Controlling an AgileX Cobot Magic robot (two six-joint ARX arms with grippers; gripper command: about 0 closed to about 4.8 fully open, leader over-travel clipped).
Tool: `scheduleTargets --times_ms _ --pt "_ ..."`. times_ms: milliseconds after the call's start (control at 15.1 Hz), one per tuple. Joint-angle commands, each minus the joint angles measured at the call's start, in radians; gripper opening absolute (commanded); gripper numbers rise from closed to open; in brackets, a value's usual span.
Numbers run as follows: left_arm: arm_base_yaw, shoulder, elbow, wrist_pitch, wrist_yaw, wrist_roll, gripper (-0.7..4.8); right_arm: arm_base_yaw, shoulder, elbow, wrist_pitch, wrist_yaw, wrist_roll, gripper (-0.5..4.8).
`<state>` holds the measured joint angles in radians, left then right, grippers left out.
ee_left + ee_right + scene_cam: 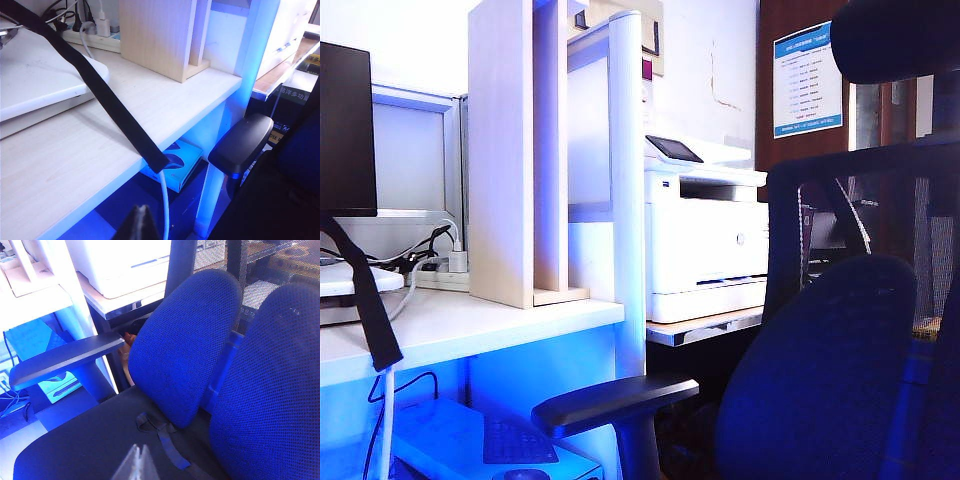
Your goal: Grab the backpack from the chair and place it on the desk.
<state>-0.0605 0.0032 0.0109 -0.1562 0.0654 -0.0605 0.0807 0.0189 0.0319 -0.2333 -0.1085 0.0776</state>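
Up close, the left gripper (141,220) hangs clenched and empty beside the white surface (75,165), where a black backpack strap (100,95) droops over its edge; the right gripper (137,462), likewise clenched, hovers above the chair (185,340) seat.

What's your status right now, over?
Left claw shut, empty, beside desk. Right claw shut, empty, over chair seat. Backpack body unseen; black strap hangs over desk edge.
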Motion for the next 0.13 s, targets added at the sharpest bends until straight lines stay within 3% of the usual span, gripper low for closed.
scheduleTargets --times_ms 66,132 --pt "0.000 0.000 -0.004 -0.021 0.002 0.000 -0.05 0.000 0.000 -0.004 0.003 0.002 0.001 -0.06" --pt "0.000 0.000 -0.004 -0.021 0.002 0.000 -0.05 0.000 0.000 -0.004 0.003 0.002 0.001 -0.06"
